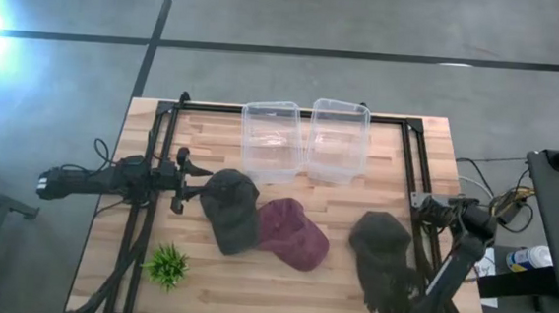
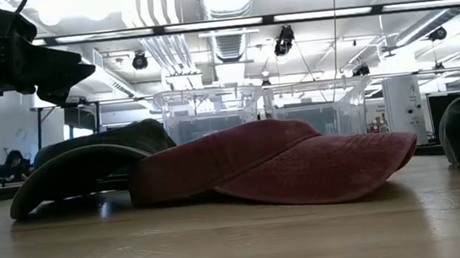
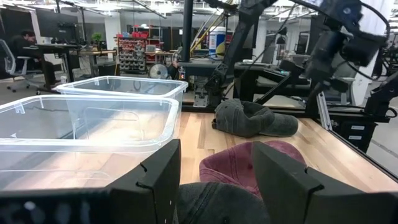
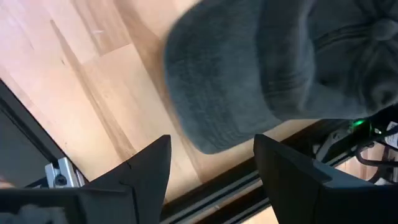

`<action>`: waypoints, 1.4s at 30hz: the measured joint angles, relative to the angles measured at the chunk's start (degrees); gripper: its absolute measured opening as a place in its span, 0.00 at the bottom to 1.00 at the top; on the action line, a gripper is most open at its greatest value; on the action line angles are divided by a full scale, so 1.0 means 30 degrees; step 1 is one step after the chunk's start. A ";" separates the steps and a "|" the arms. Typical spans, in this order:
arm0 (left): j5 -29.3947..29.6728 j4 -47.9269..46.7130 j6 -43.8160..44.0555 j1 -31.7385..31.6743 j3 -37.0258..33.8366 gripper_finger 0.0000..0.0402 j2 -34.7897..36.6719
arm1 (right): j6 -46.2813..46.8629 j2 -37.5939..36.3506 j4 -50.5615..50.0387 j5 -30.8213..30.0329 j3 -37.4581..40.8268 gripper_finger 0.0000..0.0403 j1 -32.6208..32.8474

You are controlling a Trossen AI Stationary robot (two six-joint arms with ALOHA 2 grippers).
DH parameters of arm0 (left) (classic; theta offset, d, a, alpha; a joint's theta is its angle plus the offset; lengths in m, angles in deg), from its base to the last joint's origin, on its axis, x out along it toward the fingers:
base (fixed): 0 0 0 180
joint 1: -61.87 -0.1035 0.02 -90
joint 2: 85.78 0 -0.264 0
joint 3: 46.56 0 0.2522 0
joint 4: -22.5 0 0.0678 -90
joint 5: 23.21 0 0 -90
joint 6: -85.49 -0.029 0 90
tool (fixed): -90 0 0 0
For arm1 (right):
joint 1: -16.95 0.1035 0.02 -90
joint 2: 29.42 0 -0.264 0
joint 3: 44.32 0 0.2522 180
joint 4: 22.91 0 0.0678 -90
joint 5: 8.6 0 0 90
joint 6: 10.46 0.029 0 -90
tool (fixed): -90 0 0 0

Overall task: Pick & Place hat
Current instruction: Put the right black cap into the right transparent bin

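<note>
Three caps lie on the wooden table. A dark grey cap (image 1: 228, 208) is left of centre, with a maroon cap (image 1: 293, 234) beside it. Another dark grey cap (image 1: 381, 239) lies near the right edge. My left gripper (image 1: 199, 175) reaches in level from the left and is open. Its fingertips are at the left cap's edge (image 3: 214, 204), with the maroon cap (image 3: 256, 163) beyond. My right gripper (image 4: 211, 169) hangs open above the brim (image 4: 224, 106) of the right-hand grey cap, near the table's near right edge. I see neither gripper touching a cap.
Two clear plastic bins (image 1: 271, 141) (image 1: 338, 139) stand side by side at the far middle of the table. A small green plant (image 1: 166, 264) sits near the near left corner. Black frame rails (image 1: 147, 216) run along both sides of the table.
</note>
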 joint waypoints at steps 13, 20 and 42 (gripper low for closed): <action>0.0000 -0.0007 0.0000 -0.0006 -0.0004 0.47 0.0000 | -0.0373 0.3838 -0.0609 -0.0673 -0.1015 0.56 0.0723; 0.0007 -0.0007 0.0000 0.0000 -0.0003 0.47 0.0000 | -0.2530 0.4815 -0.0494 -0.1046 -0.0892 0.56 0.0754; 0.0007 -0.0007 0.0000 -0.0007 0.0003 0.47 -0.0007 | -0.0768 0.5105 -0.1084 -0.3068 0.2473 0.53 0.0747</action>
